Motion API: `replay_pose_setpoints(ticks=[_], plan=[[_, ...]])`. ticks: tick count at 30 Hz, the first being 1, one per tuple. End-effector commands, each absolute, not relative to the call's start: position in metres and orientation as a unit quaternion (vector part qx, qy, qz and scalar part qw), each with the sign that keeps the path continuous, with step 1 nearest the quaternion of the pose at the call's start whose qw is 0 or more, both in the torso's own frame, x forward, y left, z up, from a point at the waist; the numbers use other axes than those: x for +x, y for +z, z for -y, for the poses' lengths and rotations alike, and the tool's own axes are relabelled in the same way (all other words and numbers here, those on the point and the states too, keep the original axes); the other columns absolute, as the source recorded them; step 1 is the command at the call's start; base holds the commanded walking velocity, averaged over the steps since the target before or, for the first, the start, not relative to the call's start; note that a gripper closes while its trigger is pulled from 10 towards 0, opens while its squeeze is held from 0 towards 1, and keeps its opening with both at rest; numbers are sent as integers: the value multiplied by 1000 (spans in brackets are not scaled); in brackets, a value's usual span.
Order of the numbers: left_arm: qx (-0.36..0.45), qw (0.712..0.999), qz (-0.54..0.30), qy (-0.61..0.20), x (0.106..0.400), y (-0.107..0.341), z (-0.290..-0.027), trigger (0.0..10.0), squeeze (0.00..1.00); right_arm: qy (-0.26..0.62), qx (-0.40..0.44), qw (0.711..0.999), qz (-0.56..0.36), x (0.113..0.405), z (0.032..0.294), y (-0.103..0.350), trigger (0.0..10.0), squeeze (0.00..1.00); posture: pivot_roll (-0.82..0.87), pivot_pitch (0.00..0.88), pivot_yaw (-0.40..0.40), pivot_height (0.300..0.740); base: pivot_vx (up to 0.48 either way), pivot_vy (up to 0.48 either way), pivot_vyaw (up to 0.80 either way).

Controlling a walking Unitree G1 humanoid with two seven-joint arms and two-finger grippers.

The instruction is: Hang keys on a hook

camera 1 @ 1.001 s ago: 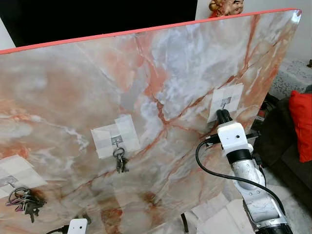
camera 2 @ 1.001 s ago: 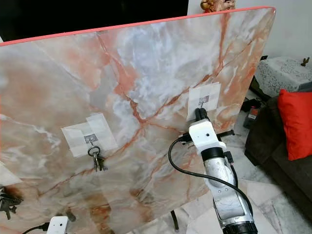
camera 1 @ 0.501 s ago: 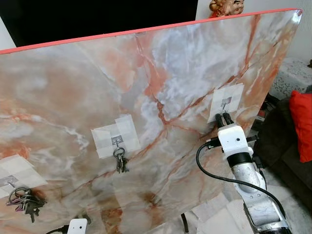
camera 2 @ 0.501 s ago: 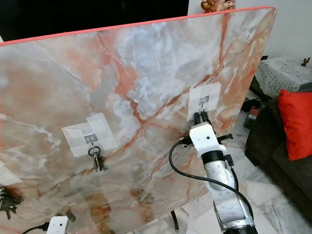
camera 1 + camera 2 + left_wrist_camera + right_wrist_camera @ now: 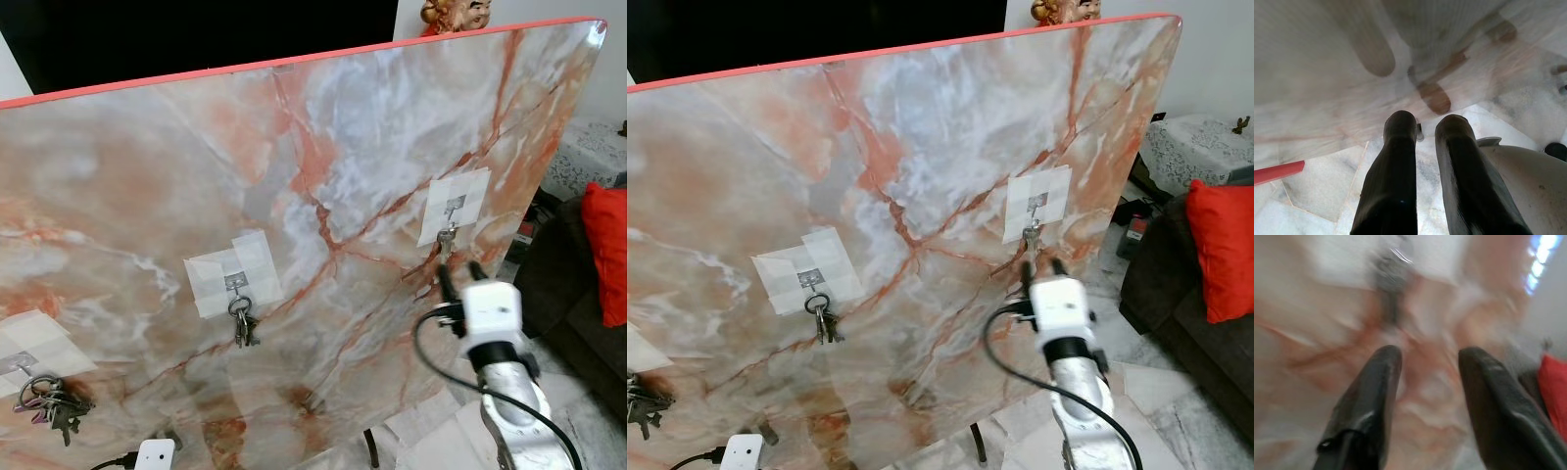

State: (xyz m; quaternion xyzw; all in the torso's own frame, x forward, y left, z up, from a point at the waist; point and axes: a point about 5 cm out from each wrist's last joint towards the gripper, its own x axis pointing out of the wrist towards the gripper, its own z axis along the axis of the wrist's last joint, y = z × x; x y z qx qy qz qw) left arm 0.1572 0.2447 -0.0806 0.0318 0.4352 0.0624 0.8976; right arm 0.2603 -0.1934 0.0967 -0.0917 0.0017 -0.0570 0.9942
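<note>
1. A tilted slab of orange-veined marble board [image 5: 323, 166] with a red top edge stands before the robot; a red cushion [image 5: 1221, 250] lies on a dark sofa to the right.
2. Three white taped hook patches sit on the board; the right hook [image 5: 454, 207] carries a small blurred set of keys [image 5: 446, 238], the middle hook [image 5: 235, 284] a key bunch [image 5: 242, 325], the left patch a larger key bunch [image 5: 49, 401].
3. The right gripper [image 5: 460, 276] sits just below the hung keys, its black fingers [image 5: 1376, 396] spread apart and holding nothing.
4. The left gripper [image 5: 1425, 128] hangs low over the pale floor, fingers slightly parted.
</note>
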Motion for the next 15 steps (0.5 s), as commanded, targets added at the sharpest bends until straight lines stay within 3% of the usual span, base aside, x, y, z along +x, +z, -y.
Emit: replay_pose_setpoints(ticks=[1, 5, 6, 7, 8, 12, 15], plan=[[40, 895, -439, 61, 155, -81, -246, 10000, 0, -101, -51, 992, -57, 254, 207, 75, 10000, 1000, 75, 0, -4, 740, 0, 0, 0], [40, 895, -439, 61, 155, -81, -246, 10000, 0, -128, -34, 986, -102, 249, 215, 57, 10000, 1000, 79, 0, -9, 740, 0, 0, 0], [39, 895, -439, 63, 155, -81, -246, 10000, 0, -159, -7, 972, -176, 240, 223, 28, 10000, 235, 82, 0, -9, 740, 0, 0, 0], [39, 895, -439, 63, 155, -81, -246, 10000, 0, -174, 3, 960, -219, 233, 227, 10, 10000, 0, 86, 0, -10, 740, 0, 0, 0], [39, 895, -439, 63, 155, -81, -246, 10000, 0, -174, 3, 960, -219, 233, 227, 10, 10000, 0, 86, 0, -10, 740, 0, 0, 0], [37, 895, -439, 64, 155, -81, -246, 10000, 0, -172, 28, 913, -370, 203, 223, -51, 10000, 0, 89, 0, -9, 740, 0, 0, 0], [37, 896, -438, 66, 155, -81, -246, 10000, 0, -182, 42, 891, -414, 187, 222, -66, 10000, 0, 95, 0, -9, 740, 0, 0, 0]])
